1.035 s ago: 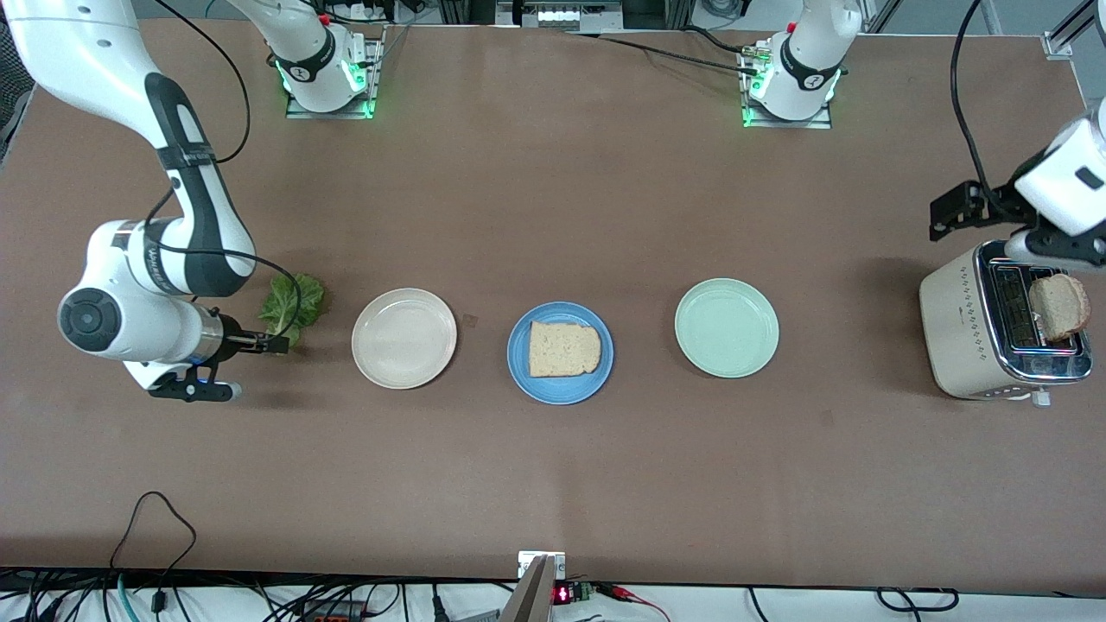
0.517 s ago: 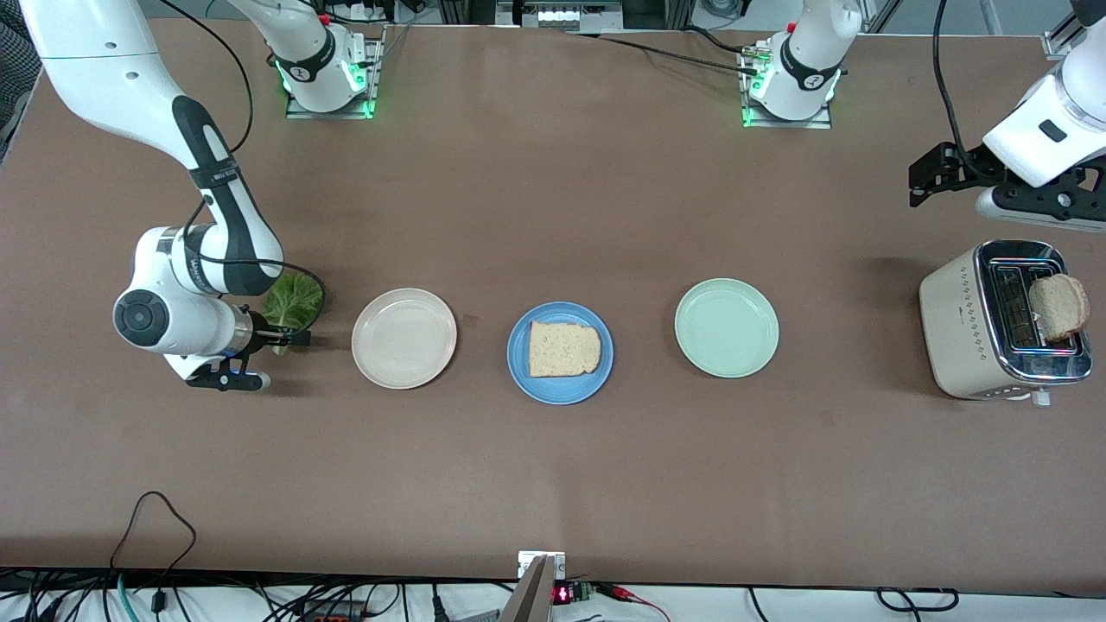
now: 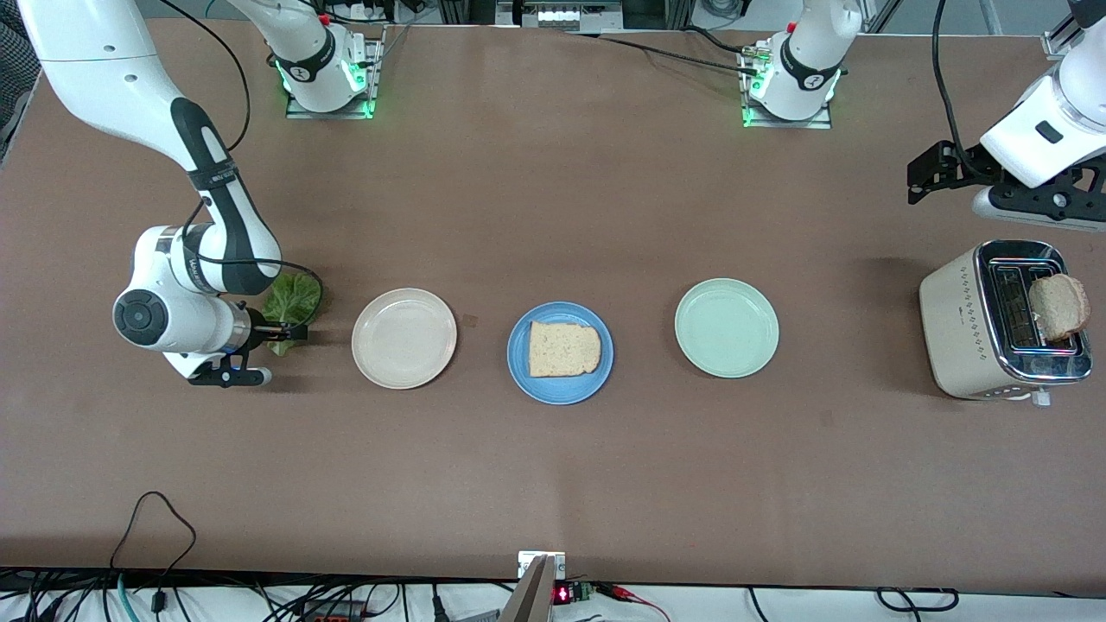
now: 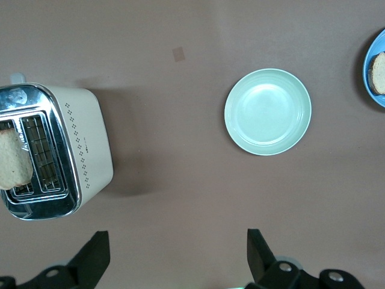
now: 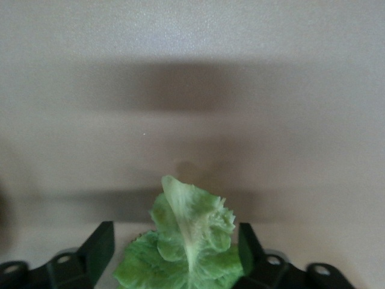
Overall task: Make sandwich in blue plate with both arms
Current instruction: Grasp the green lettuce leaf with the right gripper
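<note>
The blue plate [image 3: 560, 352] sits mid-table with one bread slice [image 3: 563, 349] lying on it. A second bread slice [image 3: 1058, 307] stands in the slot of the cream toaster [image 3: 1002, 320], also seen in the left wrist view [image 4: 13, 159]. The green lettuce leaf [image 3: 292, 302] lies on the table at the right arm's end. My right gripper [image 3: 281, 335] is low at the leaf, fingers open on either side of the lettuce [image 5: 189, 247]. My left gripper [image 3: 924, 177] is open and empty, raised over the table beside the toaster [image 4: 54, 150].
A cream-beige plate [image 3: 403, 339] lies between the lettuce and the blue plate. A pale mint-green plate [image 3: 727, 327] lies between the blue plate and the toaster, also in the left wrist view [image 4: 267, 111]. Cables hang along the table's front edge.
My right arm moved toward the lettuce, bringing its fingers around the leaf. My left arm shifted sideways a little, away from over the toaster, then nearly stopped. The bread slices and lettuce stayed put.
</note>
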